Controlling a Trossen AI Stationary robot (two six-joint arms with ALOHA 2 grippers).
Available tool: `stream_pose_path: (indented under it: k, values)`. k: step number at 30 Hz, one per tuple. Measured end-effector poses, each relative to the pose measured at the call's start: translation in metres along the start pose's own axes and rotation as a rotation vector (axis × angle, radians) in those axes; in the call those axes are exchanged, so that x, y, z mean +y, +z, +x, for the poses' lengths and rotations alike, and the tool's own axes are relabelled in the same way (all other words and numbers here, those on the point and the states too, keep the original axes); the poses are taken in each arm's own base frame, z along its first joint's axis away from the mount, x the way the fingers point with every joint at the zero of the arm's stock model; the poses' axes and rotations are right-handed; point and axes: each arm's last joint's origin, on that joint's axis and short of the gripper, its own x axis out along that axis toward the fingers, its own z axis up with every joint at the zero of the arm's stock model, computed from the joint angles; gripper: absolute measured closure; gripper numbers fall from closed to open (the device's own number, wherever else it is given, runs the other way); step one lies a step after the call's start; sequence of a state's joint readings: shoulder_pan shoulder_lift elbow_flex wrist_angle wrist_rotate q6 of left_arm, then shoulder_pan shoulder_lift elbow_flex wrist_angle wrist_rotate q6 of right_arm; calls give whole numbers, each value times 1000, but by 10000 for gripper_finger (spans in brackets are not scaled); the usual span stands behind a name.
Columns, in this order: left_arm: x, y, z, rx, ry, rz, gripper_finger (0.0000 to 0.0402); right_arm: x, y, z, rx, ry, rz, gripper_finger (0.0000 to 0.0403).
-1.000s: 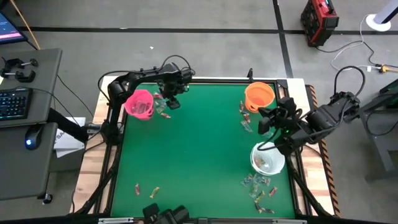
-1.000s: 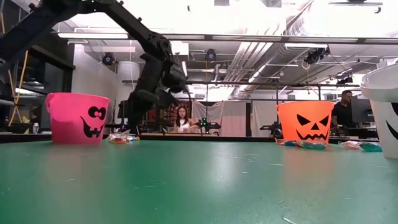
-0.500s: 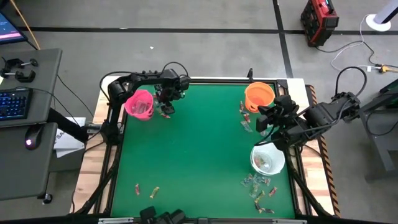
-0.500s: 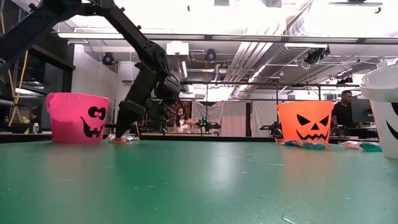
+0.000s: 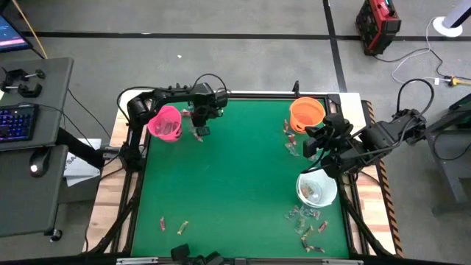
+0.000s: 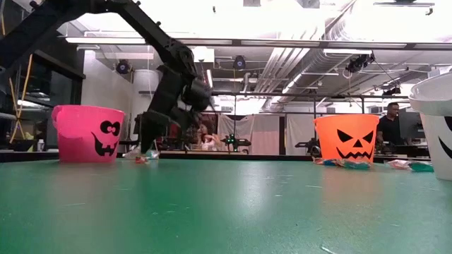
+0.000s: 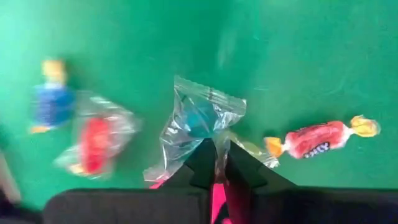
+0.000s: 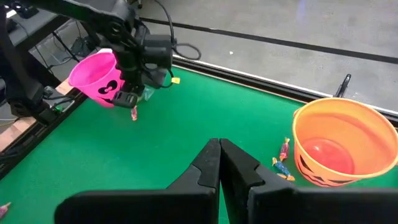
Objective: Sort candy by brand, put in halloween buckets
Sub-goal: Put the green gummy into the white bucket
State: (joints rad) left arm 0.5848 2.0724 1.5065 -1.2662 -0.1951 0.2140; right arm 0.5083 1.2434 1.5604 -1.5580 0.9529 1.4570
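Three halloween buckets stand on the green table: pink (image 5: 165, 123) at the far left, orange (image 5: 307, 114) at the far right, white (image 5: 317, 188) at the right. Loose candy lies beside the pink bucket: a clear wrapper with a blue sweet (image 7: 199, 118), a red one (image 7: 93, 140), and a red-and-yellow one (image 7: 317, 138). My left gripper (image 7: 216, 149) points steeply down among them, shut on the clear-wrapped blue candy. My right gripper (image 8: 219, 149) is shut on nothing and hangs high between the orange and white buckets. My left gripper pinches the clear-wrapped blue candy (image 7: 216, 194) between its two fingers, coming from above and pointing steeply down. In the right wrist view a loose pink-red candy shows below the fingertips. Whether the held candy touches the table cannot be told.
More candy (image 5: 291, 140) lies beside the orange bucket, in a heap near the white bucket (image 5: 305, 221) and in a few pieces at the near left (image 5: 173, 224). The middle of the table (image 5: 235, 169) is bare green felt. A person sits beyond the far edge (image 6: 388, 123).
My left gripper has come down onto the candy beside the pink bucket and shut there, taking hold of the clear-wrapped blue piece.
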Motion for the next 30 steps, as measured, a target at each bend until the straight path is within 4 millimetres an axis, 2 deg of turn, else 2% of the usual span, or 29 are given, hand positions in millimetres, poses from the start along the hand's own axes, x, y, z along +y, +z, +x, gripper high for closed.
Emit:
stream_pose_path:
  k: [5, 9, 25, 30]
  values:
    - [12, -5, -38, -127, 49, -33, 399, 0, 0, 0, 0, 0, -1, 402]
    - [16, -8, -54, -208, 6, -31, 401, 0, 0, 0, 2, 0, 0, 402]
    - [15, -7, -56, -259, -104, -88, 399, 1, -1, 0, 37, 8, 4, 402]
    - [15, -7, -56, -257, -89, -77, 364, 1, -1, 0, 37, 8, 4, 402]
